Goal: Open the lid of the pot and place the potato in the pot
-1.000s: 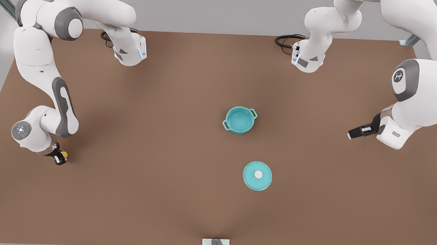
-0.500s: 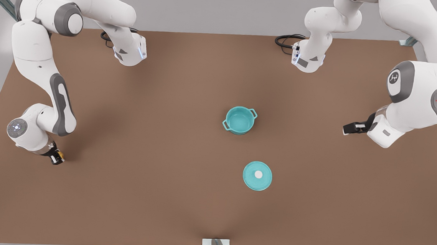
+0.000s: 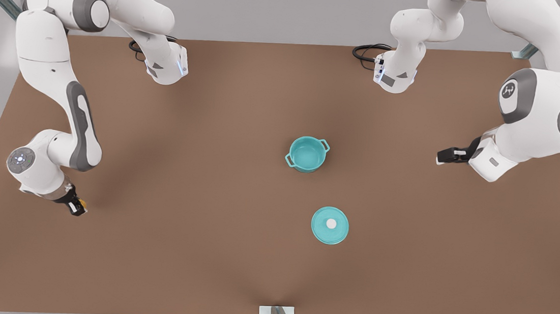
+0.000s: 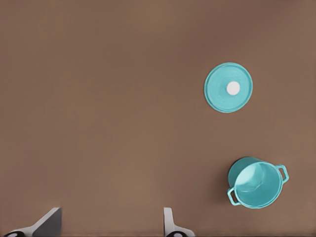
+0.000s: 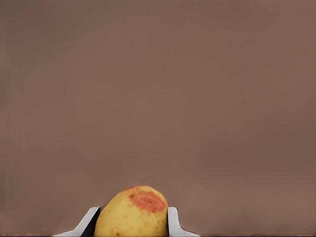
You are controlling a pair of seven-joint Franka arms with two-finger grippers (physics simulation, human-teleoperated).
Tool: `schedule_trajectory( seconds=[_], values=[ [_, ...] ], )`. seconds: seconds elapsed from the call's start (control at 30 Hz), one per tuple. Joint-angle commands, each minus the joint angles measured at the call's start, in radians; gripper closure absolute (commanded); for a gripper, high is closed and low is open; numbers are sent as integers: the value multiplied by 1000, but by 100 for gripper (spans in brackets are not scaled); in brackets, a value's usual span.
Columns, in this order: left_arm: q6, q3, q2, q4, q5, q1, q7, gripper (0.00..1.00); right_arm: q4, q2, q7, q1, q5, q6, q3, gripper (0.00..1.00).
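Small yellow-orange potato (image 5: pixel 132 212) with a reddish patch, long axis unclear, clamped in right gripper (image 3: pixel 77 206) at front view's lower left; left gripper (image 3: pixel 445 156) open, mid right, waiting above brown table (image 3: pixel 210 172).

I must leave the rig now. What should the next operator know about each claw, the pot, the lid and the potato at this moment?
Right claw, at the front view's left: shut on the potato.
Left claw, at the front view's right: open, holding nothing, waiting.
The pot stands open mid-table; the pot lid lies flat on the table apart from it, knob up.
Done: lid off, potato gripped.
Left: carry the potato across to the pot and release it inside.
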Motion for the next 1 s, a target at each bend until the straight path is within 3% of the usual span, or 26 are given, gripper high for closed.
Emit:
schedule_trajectory(
  seconds=[0.0,0.1,0.33,0.97],
  values=[
    [-24,-1,0,1,1,4,10,0,0,-15,53,1,-10,-54,28,54],
    [-24,1,0,1,-1,4,10,0,-2,-38,70,11,-10,-81,69,54],
    [-24,1,0,1,-1,4,10,0,-12,-96,97,177,16,-184,71,55],
    [-22,-1,6,2,-4,4,10,0,20,-152,619,720,84,-302,72,55]
  ],
)
